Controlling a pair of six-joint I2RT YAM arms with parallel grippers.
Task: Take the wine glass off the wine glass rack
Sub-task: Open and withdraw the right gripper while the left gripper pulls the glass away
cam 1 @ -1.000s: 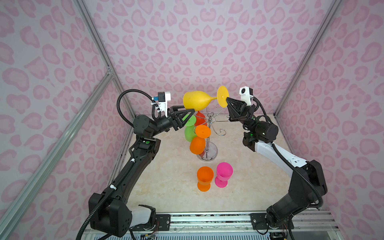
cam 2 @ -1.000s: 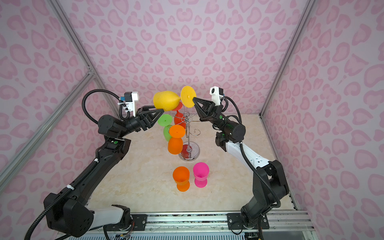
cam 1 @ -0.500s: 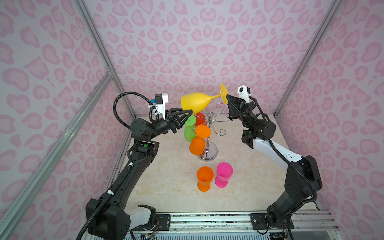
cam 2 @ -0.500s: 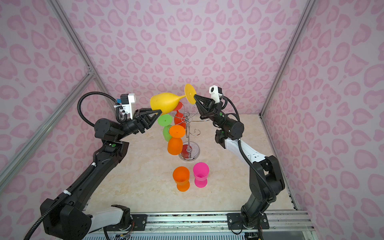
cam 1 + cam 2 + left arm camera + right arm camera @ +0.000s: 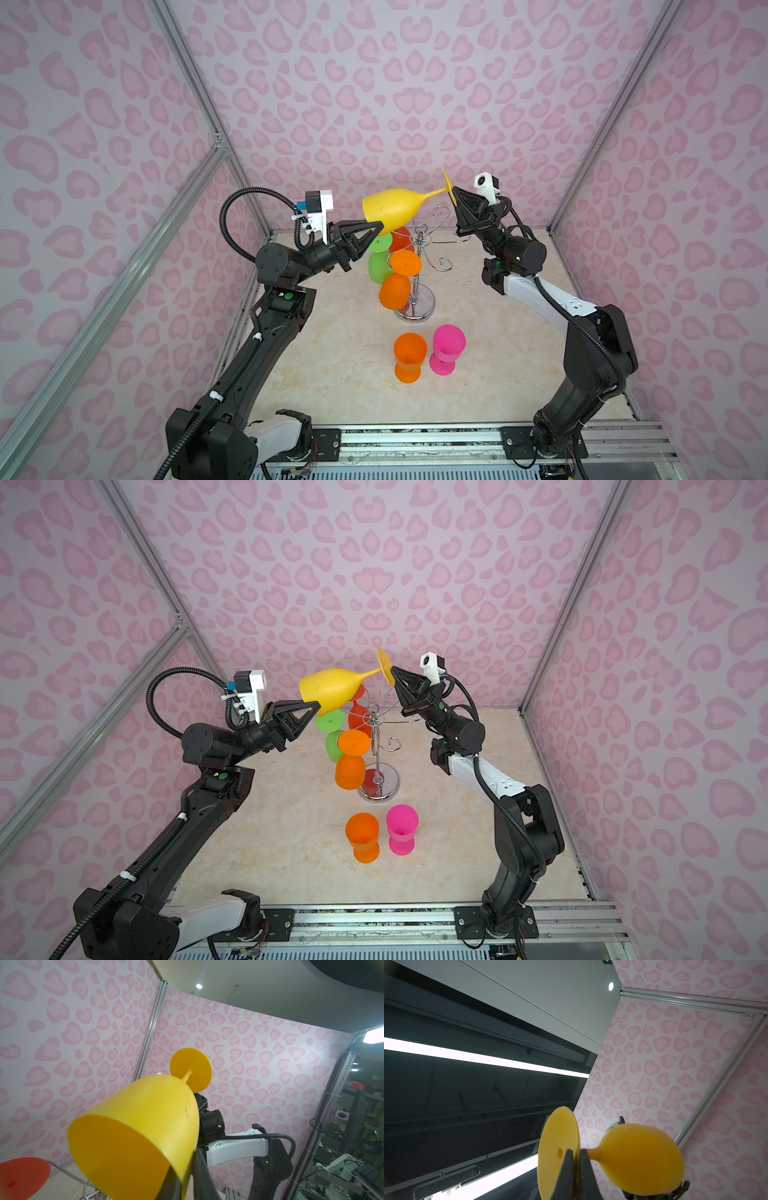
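We see the yellow wine glass (image 5: 392, 210) held level in the air above the wine glass rack (image 5: 420, 270). The right gripper (image 5: 454, 190) pinches its foot as before, and the left gripper (image 5: 380, 226), spread a second ago, now nips the bowl's rim. Below lies a marble-look table (image 5: 498, 365) inside pink heart-print walls (image 5: 411, 83). A green glass (image 5: 377, 267), an orange glass (image 5: 395, 291) and a red glass (image 5: 401, 240) hang from the rack. A second orange glass (image 5: 410, 357) and a pink glass (image 5: 448, 348) stand near its base.

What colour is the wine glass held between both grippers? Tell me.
Yellow; the wine glass shows best in the left wrist view.
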